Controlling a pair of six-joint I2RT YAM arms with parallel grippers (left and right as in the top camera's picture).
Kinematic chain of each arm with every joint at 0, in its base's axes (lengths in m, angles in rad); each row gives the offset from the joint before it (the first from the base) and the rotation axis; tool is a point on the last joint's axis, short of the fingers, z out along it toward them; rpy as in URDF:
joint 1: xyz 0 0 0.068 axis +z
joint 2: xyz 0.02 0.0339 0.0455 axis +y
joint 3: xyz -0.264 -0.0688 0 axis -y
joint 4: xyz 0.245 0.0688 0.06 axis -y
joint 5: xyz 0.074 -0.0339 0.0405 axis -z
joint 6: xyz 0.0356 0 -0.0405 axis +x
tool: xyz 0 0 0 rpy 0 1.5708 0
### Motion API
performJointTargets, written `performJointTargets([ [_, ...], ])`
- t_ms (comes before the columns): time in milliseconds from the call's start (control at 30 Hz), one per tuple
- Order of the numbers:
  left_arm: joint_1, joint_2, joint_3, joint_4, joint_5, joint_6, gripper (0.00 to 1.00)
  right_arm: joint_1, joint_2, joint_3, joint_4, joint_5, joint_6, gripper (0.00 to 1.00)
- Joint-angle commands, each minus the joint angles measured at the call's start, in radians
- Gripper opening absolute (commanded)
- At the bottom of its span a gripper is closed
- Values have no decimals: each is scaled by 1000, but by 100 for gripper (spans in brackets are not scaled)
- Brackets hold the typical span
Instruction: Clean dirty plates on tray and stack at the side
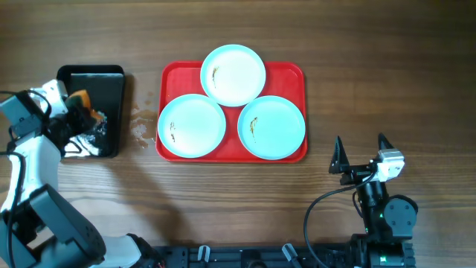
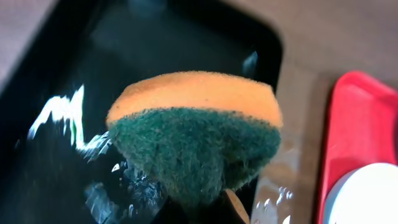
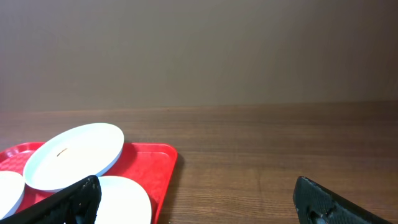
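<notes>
Three pale plates lie on the red tray (image 1: 290, 71): one at the back (image 1: 233, 74), one front left (image 1: 192, 126), one front right (image 1: 272, 126), each with a small brown-green smear. My left gripper (image 1: 83, 112) is over the black tray (image 1: 111, 85) and is shut on an orange and green sponge (image 2: 196, 130). My right gripper (image 1: 361, 151) is open and empty over bare table, right of the red tray. The right wrist view shows the tray's corner (image 3: 163, 163) and the back plate (image 3: 74, 154).
The black tray holds water that glints (image 2: 59, 112). Water drops lie on the wood (image 1: 141, 126) between the black tray and the red tray. The red tray's edge (image 2: 348, 137) shows in the left wrist view.
</notes>
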Motion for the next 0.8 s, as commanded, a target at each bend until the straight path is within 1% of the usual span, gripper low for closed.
performJointTargets([
  [0, 4, -126, 58, 71, 158, 32, 4, -6, -4, -1, 5, 18, 13, 99],
  [100, 4, -235, 86, 164, 238, 6, 4, -6, -4, -1, 5, 18, 13, 100],
  [167, 4, -285, 86, 222, 237, -21, 4, -6, -4, -1, 5, 18, 13, 100],
  [200, 4, -300, 86, 232, 237, -21, 4, -6, -4, -1, 5, 18, 13, 100],
  [267, 4, -302, 85, 196, 215, -20, 4, -6, -4, -1, 5, 18, 13, 100],
  [333, 4, -258, 79, 120, 113, -16, 4, -6, -4, -1, 5, 18, 13, 100],
  [367, 4, -201, 66, 83, 54, -16, 4, -6, -4, -1, 5, 18, 13, 100],
  [467, 4, -35, 30, 63, -24, -16, 4, -6, -4, -1, 5, 18, 13, 100],
  [500, 5, 8, 30, 58, -26, -17, 4, -6, -4, -1, 5, 18, 13, 100],
  [567, 7, 56, 30, 60, -6, -18, 4, -6, -4, -1, 5, 18, 13, 100],
  [633, 7, 42, 33, 84, 20, -18, 4, -6, -4, -1, 5, 18, 13, 100],
  [700, 7, -18, 45, 113, 95, -22, 4, -6, -4, -1, 5, 18, 13, 100],
  [767, 7, -105, 59, 165, 202, -47, 4, -6, -4, -1, 5, 18, 13, 100],
])
